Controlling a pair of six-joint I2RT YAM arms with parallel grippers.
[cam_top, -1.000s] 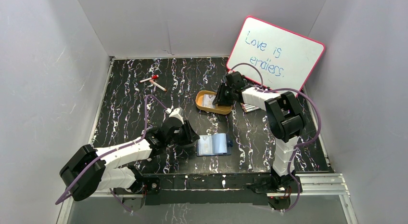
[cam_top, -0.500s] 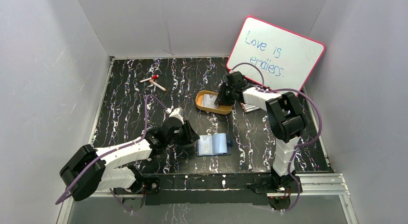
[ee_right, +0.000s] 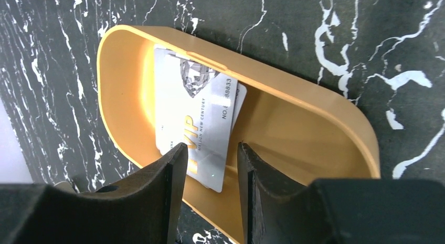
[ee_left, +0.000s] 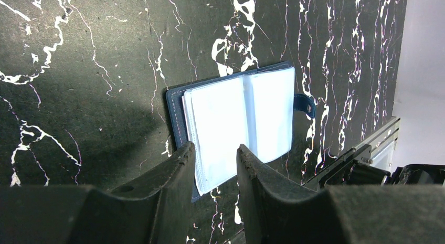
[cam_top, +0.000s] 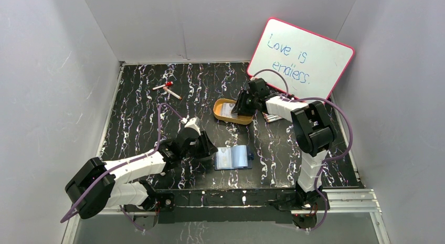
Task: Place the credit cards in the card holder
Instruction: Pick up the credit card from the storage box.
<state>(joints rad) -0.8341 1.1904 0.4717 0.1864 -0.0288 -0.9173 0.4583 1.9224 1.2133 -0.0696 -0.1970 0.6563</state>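
The card holder (cam_top: pixel 234 158) (ee_left: pixel 246 118) lies open and flat near the table's front edge, clear sleeves up and snap tab to the right. My left gripper (cam_top: pixel 209 149) (ee_left: pixel 215 148) stands open at its left edge. The sleeves' near corner shows in the gap between the fingers, and nothing is clamped. The credit cards (ee_right: pixel 197 110) (cam_top: pixel 226 110), silver-grey with gold print, lie stacked in an orange oval tray (ee_right: pixel 294 97) (cam_top: pixel 216 110). My right gripper (cam_top: pixel 240 108) (ee_right: pixel 210 147) hangs open just over the tray. The top card's near corner sits between its fingers, which do not pinch it.
A pink-framed whiteboard (cam_top: pixel 302 57) leans at the back right behind the right arm. Red and white pens (cam_top: pixel 167 87) lie at the back left. More pens (cam_top: pixel 270 118) lie just right of the tray. White walls close in three sides.
The right wrist has shifted slightly over the tray and its jaws stand a little wider. The left arm and the card holder have not moved.
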